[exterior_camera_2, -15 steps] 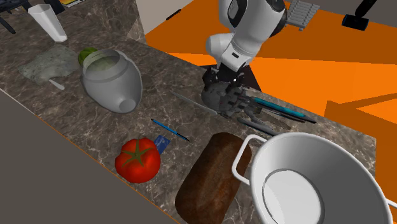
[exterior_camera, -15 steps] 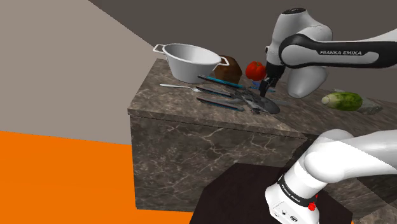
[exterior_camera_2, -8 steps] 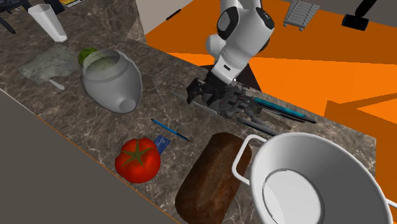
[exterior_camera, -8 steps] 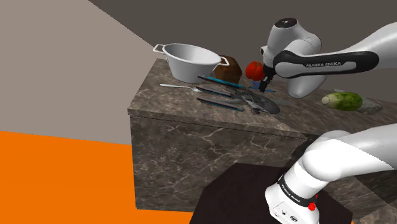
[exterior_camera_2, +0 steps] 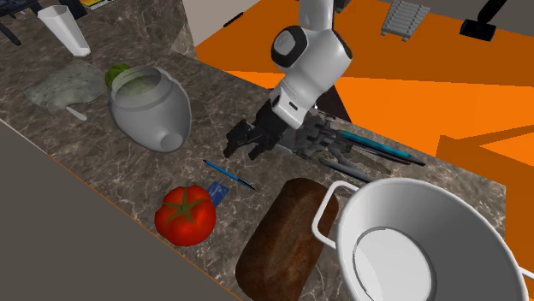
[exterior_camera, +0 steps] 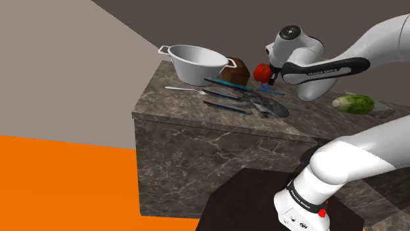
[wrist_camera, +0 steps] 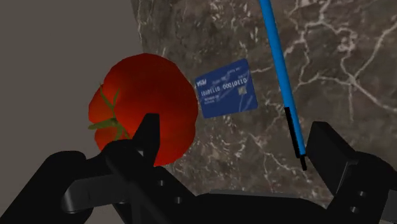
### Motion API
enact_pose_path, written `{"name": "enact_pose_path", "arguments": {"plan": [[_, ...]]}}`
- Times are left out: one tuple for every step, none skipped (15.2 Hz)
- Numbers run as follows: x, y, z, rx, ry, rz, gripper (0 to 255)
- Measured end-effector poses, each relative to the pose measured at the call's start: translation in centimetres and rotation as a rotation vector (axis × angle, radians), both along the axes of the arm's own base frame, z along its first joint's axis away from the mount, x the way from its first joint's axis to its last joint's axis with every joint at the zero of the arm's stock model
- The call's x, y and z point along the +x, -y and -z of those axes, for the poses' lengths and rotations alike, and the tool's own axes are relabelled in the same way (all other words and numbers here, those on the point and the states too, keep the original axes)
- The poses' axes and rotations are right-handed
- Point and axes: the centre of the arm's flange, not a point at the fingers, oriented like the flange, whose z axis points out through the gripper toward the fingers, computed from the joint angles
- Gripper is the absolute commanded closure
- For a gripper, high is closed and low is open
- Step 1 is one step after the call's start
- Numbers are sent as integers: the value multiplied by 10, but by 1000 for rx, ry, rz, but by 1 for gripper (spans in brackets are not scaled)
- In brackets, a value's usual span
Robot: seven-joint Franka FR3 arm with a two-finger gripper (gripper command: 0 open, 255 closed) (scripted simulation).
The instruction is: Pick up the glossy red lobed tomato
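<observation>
1. Reading "FRANKA EMIKA" on the white arm (exterior_camera: pixel 325 67); a blue card (wrist_camera: pixel 226 89) carries white digits.
2. The card lies just beside the tomato (exterior_camera_2: pixel 184 215), with a blue pen (wrist_camera: pixel 280 76) past it and a brown loaf (exterior_camera_2: pixel 287 235) near.
3. The tomato is glossy red, lobed and green-stemmed, on the marble surface (exterior_camera_2: pixel 86 154), lower left of the second exterior view.
4. The jaws are spread, holding nothing.

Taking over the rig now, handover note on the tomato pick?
Black two-finger gripper: open, empty, above the dark marble counter, pointed toward the tomato.
Glossy red lobed tomato: on the counter near the wall-side edge, beside a small blue card, clear of the fingers.
Done: no grasp yet.
Left: close in, probably centre the tomato between the fingers, shut, lift.
</observation>
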Motion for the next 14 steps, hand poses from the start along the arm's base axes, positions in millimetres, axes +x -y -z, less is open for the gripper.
{"name": "enact_pose_path", "arguments": {"plan": [[9,6,0,-30,4,-24,0],[17,14,2,-60,8,-48,0],[22,23,1,-90,11,-74,0],[28,27,0,-121,15,-99,0],[36,31,-1,-151,19,-123,0],[44,37,0,-181,23,-148,0],[52,43,-1,-212,27,-173,0],[57,46,-5,-242,31,-198,0],[63,50,-6,-267,34,-219,0],[65,52,-4,-281,35,-231,0],[67,53,-1,-288,35,-237,0],[68,55,3,-292,35,-241,0],[69,54,9,-293,35,-242,0],[69,54,14,-294,35,-243,0]]}}
